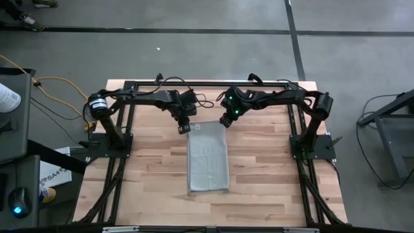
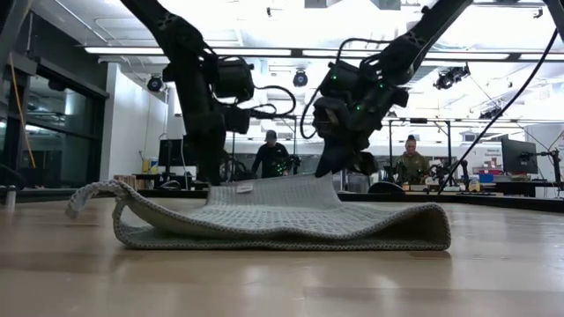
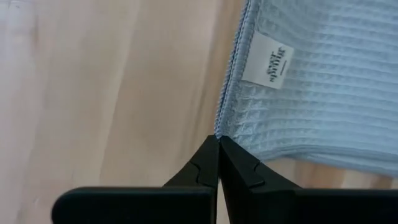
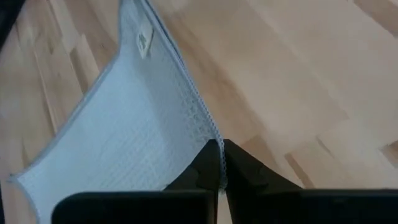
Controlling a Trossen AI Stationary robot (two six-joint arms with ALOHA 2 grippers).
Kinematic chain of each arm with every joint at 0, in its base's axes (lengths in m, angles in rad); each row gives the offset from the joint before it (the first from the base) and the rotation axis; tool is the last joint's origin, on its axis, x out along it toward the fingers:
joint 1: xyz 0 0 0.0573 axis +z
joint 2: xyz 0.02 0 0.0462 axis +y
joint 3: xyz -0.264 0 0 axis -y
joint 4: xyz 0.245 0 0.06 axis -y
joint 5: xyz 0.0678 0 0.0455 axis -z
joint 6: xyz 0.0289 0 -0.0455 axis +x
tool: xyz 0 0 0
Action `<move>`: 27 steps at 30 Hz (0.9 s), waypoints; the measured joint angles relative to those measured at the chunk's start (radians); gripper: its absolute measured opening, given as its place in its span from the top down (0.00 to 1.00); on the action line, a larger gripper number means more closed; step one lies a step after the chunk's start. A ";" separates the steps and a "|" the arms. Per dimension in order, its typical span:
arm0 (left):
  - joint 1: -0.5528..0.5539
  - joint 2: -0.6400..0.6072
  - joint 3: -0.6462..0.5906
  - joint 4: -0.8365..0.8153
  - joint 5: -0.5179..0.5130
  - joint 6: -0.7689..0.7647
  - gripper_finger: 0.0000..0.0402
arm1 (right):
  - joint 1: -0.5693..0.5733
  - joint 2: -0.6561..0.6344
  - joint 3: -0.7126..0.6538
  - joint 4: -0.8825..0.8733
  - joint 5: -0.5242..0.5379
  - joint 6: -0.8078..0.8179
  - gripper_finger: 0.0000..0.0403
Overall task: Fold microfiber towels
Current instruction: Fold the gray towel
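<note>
The light grey-blue microfiber towel (image 1: 208, 158) lies lengthwise in the middle of the wooden table, with its near part (image 2: 282, 231) flat on the wood. Its far edge (image 2: 282, 187) is raised off the table between my two grippers. My left gripper (image 1: 184, 127) is shut on the far left corner, close to the small white tag (image 3: 268, 61). My right gripper (image 1: 225, 122) is shut on the far right corner. In the low view the left gripper (image 2: 216, 180) is at the left and the right gripper (image 2: 328, 172) at the right. My left gripper pinches the towel's far left corner (image 3: 219, 132) between its two fingertips, coming steeply from above. The corner is lifted clear of the table and the cloth slopes down from it to the part that lies flat. One layer or several, I cannot tell. My right gripper pinches the towel's far right corner (image 4: 216, 138) between its two fingertips, slanting down from the far right. The corner is held above the wood and the hemmed side edge (image 4: 186, 81) runs away from the fingers down toward the table.
Bare wood lies on both sides of the towel and toward the near edge (image 1: 213, 217). The arms' black frames (image 1: 110, 142) (image 1: 310, 142) stand at the left and right sides. Beyond the table, people (image 2: 271, 158) are in the room.
</note>
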 joint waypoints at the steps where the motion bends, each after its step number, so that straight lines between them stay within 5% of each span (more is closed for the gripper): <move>1: -0.007 -0.010 0.000 -0.005 -0.001 -0.003 1.00 | 0.010 0.000 0.000 -0.004 0.010 -0.003 0.99; 13: -0.174 -0.049 0.001 -0.032 -0.101 -0.035 1.00 | 0.109 -0.083 -0.001 -0.071 0.181 -0.028 0.99; 27: -0.319 -0.050 0.005 -0.045 -0.159 -0.115 1.00 | 0.229 -0.164 0.000 -0.176 0.244 0.043 0.99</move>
